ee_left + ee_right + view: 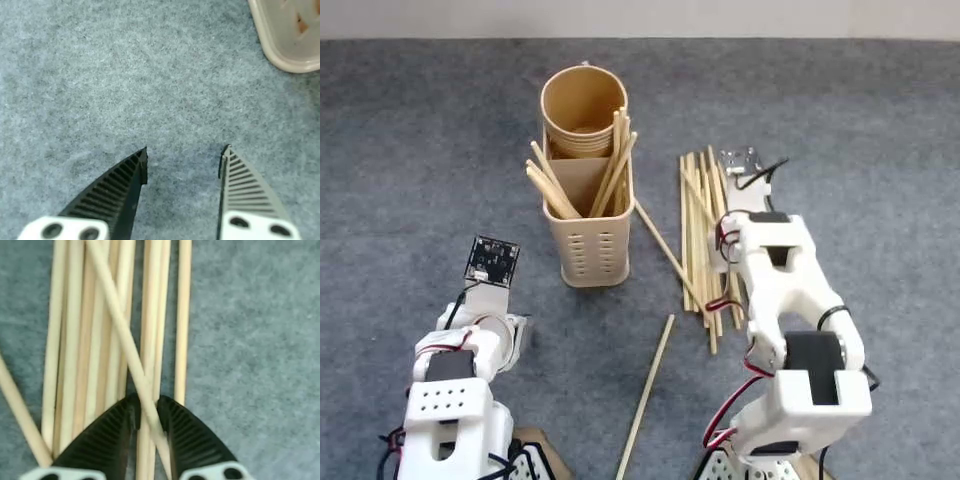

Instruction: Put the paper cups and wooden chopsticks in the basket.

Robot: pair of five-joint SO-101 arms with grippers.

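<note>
Right claw point(146, 407): slightly open around one slanted pale wooden chopstick point(114, 315).
Left claw point(182, 155): spread wide, empty.
High view: brown paper cups point(582, 105) inside beige slotted basket point(588, 240).

We see a grey, carpet-like mat point(420, 150) covering the bench, w/ a fuzzy, speckled nap, lighter & darker flecks mixed throughout. It lies flat & runs side to side across the high view; both wrist views give us the same fuzzy grey up close. Along the far side we note a pale strip point(640, 18), plain, either wall or bare bench, can't tell which. At the near edge are two small tan patches point(538, 442), one left, one right, partly hidden.
</note>
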